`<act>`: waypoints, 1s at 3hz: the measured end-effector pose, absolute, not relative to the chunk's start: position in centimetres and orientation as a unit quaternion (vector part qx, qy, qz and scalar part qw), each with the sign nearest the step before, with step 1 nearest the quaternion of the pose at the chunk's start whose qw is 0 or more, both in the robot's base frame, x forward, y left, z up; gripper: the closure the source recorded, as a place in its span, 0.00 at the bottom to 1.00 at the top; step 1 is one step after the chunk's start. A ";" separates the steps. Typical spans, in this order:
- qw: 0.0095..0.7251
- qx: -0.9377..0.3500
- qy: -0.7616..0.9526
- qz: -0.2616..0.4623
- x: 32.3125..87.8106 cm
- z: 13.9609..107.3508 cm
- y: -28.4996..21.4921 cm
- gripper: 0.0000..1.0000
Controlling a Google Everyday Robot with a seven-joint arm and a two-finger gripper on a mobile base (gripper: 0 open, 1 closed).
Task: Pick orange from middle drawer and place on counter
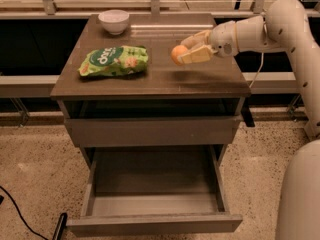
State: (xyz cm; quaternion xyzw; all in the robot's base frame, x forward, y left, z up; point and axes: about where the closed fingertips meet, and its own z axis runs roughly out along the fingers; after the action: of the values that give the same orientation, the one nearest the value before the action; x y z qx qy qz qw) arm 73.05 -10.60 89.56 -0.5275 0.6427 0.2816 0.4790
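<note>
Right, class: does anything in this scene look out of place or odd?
Only the middle drawer hangs wide open and empty. The gripper holds the orange over the counter; nothing is spilled or damaged.

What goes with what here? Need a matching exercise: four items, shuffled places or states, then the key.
Items:
1. orange
2. white bowl
3. green snack bag
4. middle drawer

Places/states:
A. pulled open
B. at the back left corner of the counter, as seen in the view
C. held in the claw, over the counter's right part
D. lying flat on the counter's left half

Pairs: 1-C, 2-B, 3-D, 4-A
</note>
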 end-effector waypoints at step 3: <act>0.460 -0.524 0.652 0.298 74.1 87.5 -8.8 0.21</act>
State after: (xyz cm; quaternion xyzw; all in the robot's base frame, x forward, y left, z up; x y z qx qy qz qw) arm 74.09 -8.75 87.48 -0.5239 0.6516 0.2981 0.4604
